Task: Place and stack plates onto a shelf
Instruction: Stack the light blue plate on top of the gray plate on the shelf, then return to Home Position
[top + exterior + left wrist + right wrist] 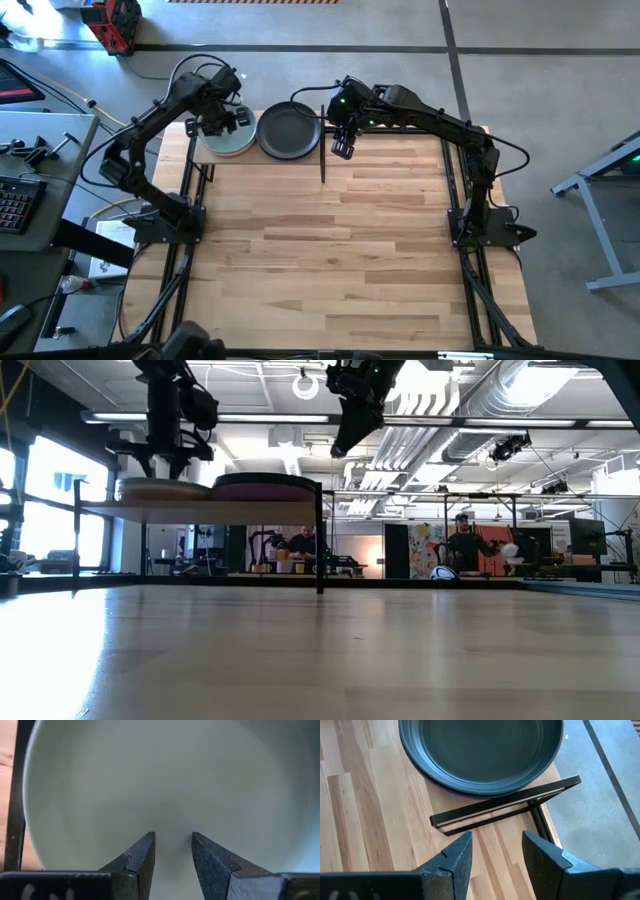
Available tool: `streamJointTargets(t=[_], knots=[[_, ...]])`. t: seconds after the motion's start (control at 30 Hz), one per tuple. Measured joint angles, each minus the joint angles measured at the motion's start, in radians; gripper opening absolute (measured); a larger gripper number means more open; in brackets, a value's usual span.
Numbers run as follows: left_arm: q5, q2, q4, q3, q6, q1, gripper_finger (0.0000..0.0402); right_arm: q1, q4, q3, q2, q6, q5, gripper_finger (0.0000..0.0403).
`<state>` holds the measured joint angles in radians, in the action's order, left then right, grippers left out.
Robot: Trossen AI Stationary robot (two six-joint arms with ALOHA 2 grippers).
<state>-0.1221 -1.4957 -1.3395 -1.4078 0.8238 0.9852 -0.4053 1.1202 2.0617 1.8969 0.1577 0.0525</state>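
Here, your left gripper hangs directly over the sage green plate, fingers a little apart and clamped on nothing — the left wrist view shows only the plate's pale inside between them. That plate tops the left stack on the shelf, at the table's far left corner; in the low view a peach rim shows beneath it.

Your right gripper is also parted and empty, held in the air just right of the shelf's right edge, above the slatted tabletop. Just beyond it lies the dark grey plate, topping the right stack — a purple plate sits under it. The two stacks stand side by side on the shelf, close together.
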Motion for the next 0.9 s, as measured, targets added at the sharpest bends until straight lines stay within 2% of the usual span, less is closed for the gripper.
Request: streamJointTargets(t=[0.27,0.6,0.7,0.83,0.9], knots=[[0.013,0.004,-0.001,0.001,-0.019,0.0,0.0117,0.0,0.002,0.0,0.0,0.0,0.0,0.0152],[0.033,0.16,0.001,0.001,-0.098,-0.058,0.0117,0.0,0.006,0.0,0.0,-0.001,-0.003,0.0152],[0.02,0.227,0.002,0.001,-0.144,-0.104,0.0117,-0.002,0.017,0.0,0.0,-0.023,-0.06,0.0152],[-0.026,0.319,0.019,0.014,-0.218,-0.195,0.0117,-0.008,0.05,-0.003,0.0,-0.056,-0.206,0.0152],[-0.05,0.38,0.039,0.051,-0.232,-0.256,0.0117,-0.008,0.042,-0.028,-0.004,-0.09,-0.229,0.0152]])
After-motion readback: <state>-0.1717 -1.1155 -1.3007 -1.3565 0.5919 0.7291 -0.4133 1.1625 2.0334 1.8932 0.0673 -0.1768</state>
